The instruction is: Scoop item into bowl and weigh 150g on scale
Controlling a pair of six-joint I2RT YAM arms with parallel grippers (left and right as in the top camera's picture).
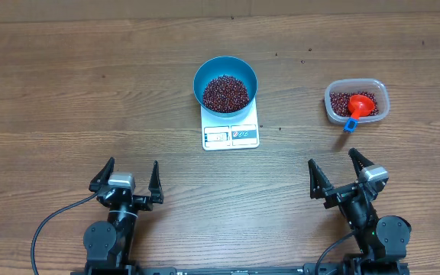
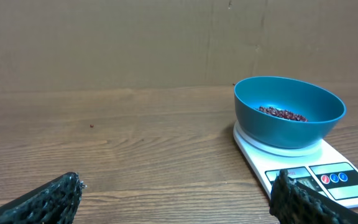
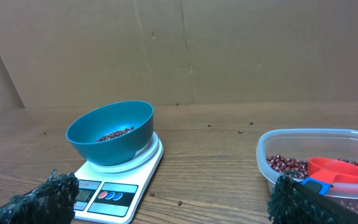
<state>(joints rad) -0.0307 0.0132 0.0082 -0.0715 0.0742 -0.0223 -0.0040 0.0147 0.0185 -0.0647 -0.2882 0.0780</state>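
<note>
Round deep blue bowl (image 1: 225, 63) of small red-brown beans (image 1: 226, 93) on flat white scale (image 1: 231, 135); left gripper (image 1: 134, 163), right gripper (image 1: 331, 157) both wide apart, empty.

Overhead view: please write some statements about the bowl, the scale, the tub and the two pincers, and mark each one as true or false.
1. The blue bowl stands on the white scale. True.
2. The bowl is empty. False: it holds a heap of red-brown beans.
3. The red scoop lies inside the clear tub, on more beans. True.
4. The right pincer grips the handle of the scoop. False: the right pincer is open, holds nothing and is at the near side of the table, apart from the tub.
5. The left pincer is open and holds nothing. True.
</note>
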